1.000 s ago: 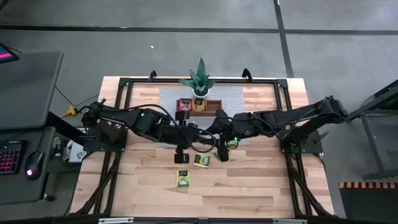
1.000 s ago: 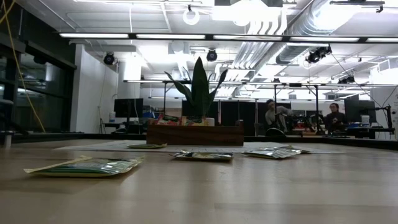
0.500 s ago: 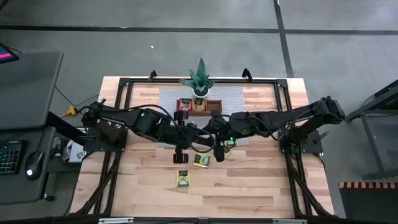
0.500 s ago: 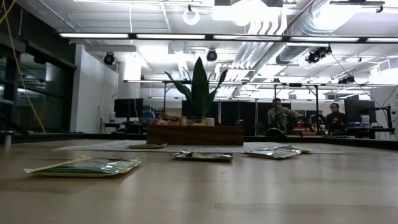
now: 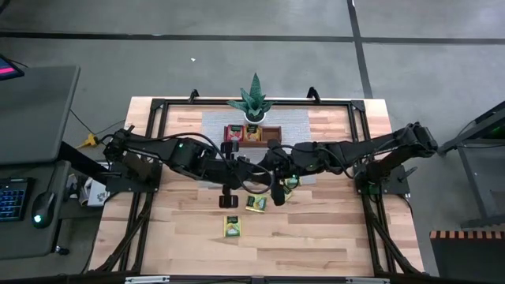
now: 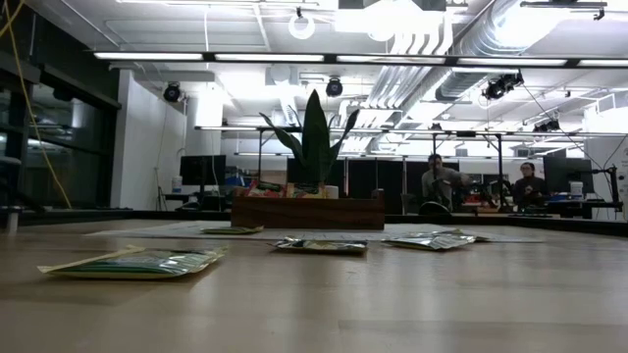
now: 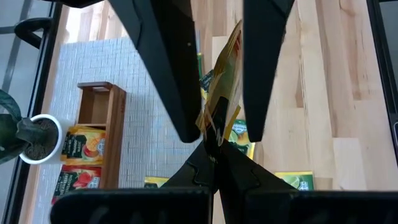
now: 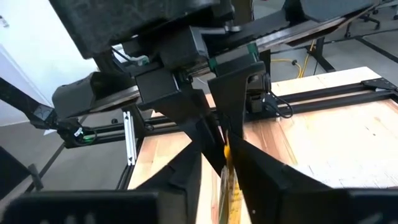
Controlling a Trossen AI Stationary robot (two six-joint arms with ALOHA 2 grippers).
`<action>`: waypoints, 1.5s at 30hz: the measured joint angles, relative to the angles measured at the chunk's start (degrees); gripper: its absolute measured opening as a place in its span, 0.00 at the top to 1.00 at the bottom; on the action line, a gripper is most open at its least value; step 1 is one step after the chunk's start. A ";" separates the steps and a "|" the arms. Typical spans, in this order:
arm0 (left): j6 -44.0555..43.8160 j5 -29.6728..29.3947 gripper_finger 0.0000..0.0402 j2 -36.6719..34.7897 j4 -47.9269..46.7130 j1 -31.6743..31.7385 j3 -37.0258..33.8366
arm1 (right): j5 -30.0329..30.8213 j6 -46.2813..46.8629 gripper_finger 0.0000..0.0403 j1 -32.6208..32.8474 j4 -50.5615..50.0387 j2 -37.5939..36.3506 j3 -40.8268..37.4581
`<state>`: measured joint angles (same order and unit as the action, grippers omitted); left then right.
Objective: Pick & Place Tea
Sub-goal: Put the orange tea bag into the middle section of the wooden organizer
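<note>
My left gripper [image 7: 211, 148] is shut on one yellow-orange tea packet [image 7: 222, 81], held in the air over the table's middle. My right gripper [image 8: 221, 158] faces it from the table's right. Its two fingers [image 7: 161, 68] stand open on either side of that packet [image 8: 227, 171]. Several green tea packets [image 5: 230, 227] lie flat on the wood in front, and also show in the low view [image 6: 132, 263]. The brown wooden tray [image 5: 272, 136] sits on a grey mat at the back, with red and orange packets [image 5: 234, 132] in it. No gripper shows in the low view. My left gripper pinches the packet's near end [image 7: 212, 135] between its two fingertips, coming from the table's left and slanting down. The packet sticks out beyond the fingers toward my right gripper, edge-on and clear of the table. Whether my right gripper's fingers touch the packet I cannot tell.
A small spiky potted plant [image 5: 254, 102] stands just behind the tray. More green packets lie near the mat's front edge [image 5: 256, 203]. Black frame rails [image 5: 371, 229] run along the table's sides. People sit far off in the room beyond the table [image 6: 439, 181].
My right gripper has edged toward the table's left, closer around the packet held by my left gripper. My left gripper has kept still with the packet, and the packets on the table lie as before.
</note>
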<state>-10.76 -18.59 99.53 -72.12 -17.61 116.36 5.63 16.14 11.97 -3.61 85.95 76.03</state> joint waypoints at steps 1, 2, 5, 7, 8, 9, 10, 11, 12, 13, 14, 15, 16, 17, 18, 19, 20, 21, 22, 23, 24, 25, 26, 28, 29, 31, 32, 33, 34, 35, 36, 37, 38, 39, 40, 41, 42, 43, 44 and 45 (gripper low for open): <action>-0.02 0.00 1.00 0.00 0.00 0.00 0.02 | -0.03 -0.09 0.79 0.00 0.09 0.00 0.00; -0.02 0.02 1.00 0.00 0.00 0.00 0.00 | -0.02 -0.12 0.82 0.00 0.09 0.00 0.00; -0.01 0.04 1.00 0.00 0.04 0.00 0.00 | -0.03 -1.10 0.90 0.00 0.09 0.00 0.00; -0.02 0.04 1.00 0.00 0.04 -0.02 0.00 | -0.13 -1.76 0.96 0.00 0.09 0.00 0.00; -0.02 0.04 1.00 0.00 0.05 -0.02 0.00 | -0.14 -2.09 0.98 0.00 0.07 0.00 0.00; -0.02 0.04 1.00 0.00 0.07 -0.02 0.00 | 0.04 -2.19 0.99 0.00 0.06 0.00 0.00; -0.02 0.03 1.00 0.00 0.07 -0.02 0.00 | 0.35 -2.16 0.99 0.00 0.06 0.00 0.00; -0.03 0.02 1.00 0.00 0.07 -0.02 0.00 | 0.38 -2.18 0.99 0.00 0.06 0.00 0.00; -0.04 0.02 1.00 0.00 0.07 -0.02 0.00 | 0.31 -2.31 0.99 0.00 0.06 0.00 0.00; -0.04 0.02 1.00 0.00 0.07 -0.02 0.00 | 0.31 -2.74 0.99 0.00 0.09 0.00 0.00; -0.07 0.01 1.00 0.00 0.05 -0.02 0.00 | 0.39 -2.95 0.99 0.00 0.11 0.00 0.00; -0.10 -0.02 1.00 0.00 0.07 -0.02 0.00 | 0.45 -2.95 1.00 0.00 0.09 0.00 0.00; -0.21 -0.28 1.00 0.00 0.07 -0.02 0.00 | 0.49 -2.97 1.00 0.00 0.09 0.00 0.00; -0.28 -0.86 1.00 0.00 0.04 -0.02 0.00 | 0.58 -3.13 1.00 0.00 0.12 0.00 0.00; -0.48 -1.55 0.99 0.00 0.00 -0.02 0.00 | 0.69 -3.15 1.00 0.00 0.20 0.00 0.00; -0.67 -1.93 0.98 0.00 -0.02 -0.02 0.00 | 0.71 -3.17 1.00 0.00 0.29 0.00 0.00; -0.68 -2.23 0.96 0.00 -0.06 -0.02 0.00 | 0.69 -3.20 1.00 0.00 0.40 0.00 0.00; -0.70 -2.51 0.94 0.00 -0.04 -0.02 0.00 | 0.66 -3.28 1.00 0.03 0.49 0.00 0.00; -0.70 -2.60 0.91 0.00 -0.02 0.00 0.00 | 0.84 -3.30 1.00 0.05 0.50 0.00 0.00; -0.80 -2.63 0.87 0.00 -0.03 0.00 0.00 | 1.33 -3.30 1.00 0.09 0.50 0.00 0.00; -1.11 -2.71 0.83 0.00 -0.03 0.00 0.00 | 1.69 -3.33 1.00 0.09 0.43 0.00 0.00; -1.42 -2.89 0.79 0.00 -0.05 0.00 0.00 | 2.17 -3.36 1.00 0.09 0.38 0.00 0.00; -1.62 -3.26 0.75 0.00 -0.12 0.00 0.00 | 2.75 -3.36 1.00 0.09 0.20 -0.02 0.00; -2.68 -4.39 0.66 0.00 -1.09 0.00 0.00 | 3.64 -3.57 1.00 0.09 0.07 -0.02 0.00; -3.22 -4.54 0.62 0.00 -2.10 0.00 0.00 | 4.04 -3.85 1.00 0.09 0.13 -0.02 0.00; -4.00 -4.56 0.56 0.00 -4.33 0.02 0.00 | 4.54 -4.22 1.00 0.07 0.45 -0.04 0.00; -4.40 -4.72 0.54 0.00 -5.37 0.02 0.00 | 4.82 -4.22 1.00 0.07 0.47 -0.09 0.00; -4.78 -4.85 0.52 0.00 -6.17 0.02 0.00 | 4.95 -4.24 1.00 0.07 0.44 -0.11 0.00; -5.25 -4.92 0.52 0.00 -6.62 0.02 0.00 | 4.94 -4.26 1.00 0.09 0.43 -0.13 0.00; -5.90 -4.95 0.51 0.00 -6.85 0.02 0.00 | 5.07 -4.28 1.00 0.07 0.35 -0.13 0.00; -6.51 -4.98 0.51 0.00 -6.99 0.02 0.00 | 5.47 -4.51 1.00 0.09 0.33 -0.13 0.00; -7.02 -4.99 0.51 0.00 -6.97 0.02 0.00 | 5.83 -4.71 1.00 0.09 0.48 -0.13 0.00; -7.46 -5.33 0.51 0.00 -6.91 0.02 0.00 | 6.13 -4.95 1.00 0.09 0.80 -0.13 0.00; -7.77 -6.04 0.51 0.00 -6.91 0.02 0.00 | 6.49 -5.19 1.00 0.09 1.18 -0.13 0.00; -8.20 -6.73 0.51 0.00 -6.87 0.02 0.00 | 7.00 -5.49 1.00 0.09 1.60 -0.13 0.00; -8.75 -7.50 0.51 0.00 -6.88 0.02 0.00 | 7.59 -5.80 1.00 0.09 1.86 -0.13 0.02; -9.32 -7.92 0.51 0.00 -6.85 0.02 0.00 | 8.09 -6.03 1.00 0.09 1.88 -0.15 0.02; -9.81 -8.30 0.51 0.00 -6.84 0.02 0.00 | 8.60 -6.14 1.00 0.09 1.87 -0.15 0.02; -10.31 -9.02 0.51 0.00 -6.82 0.02 0.00 | 9.05 -6.14 1.00 0.09 1.86 -0.15 0.02; -10.67 -9.86 0.51 0.00 -6.82 0.02 0.00 | 9.42 -6.25 1.00 0.09 1.86 -0.15 0.02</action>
<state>-21.44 -28.45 99.53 -78.94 -17.58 116.36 15.05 9.89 12.05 -1.76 85.80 76.05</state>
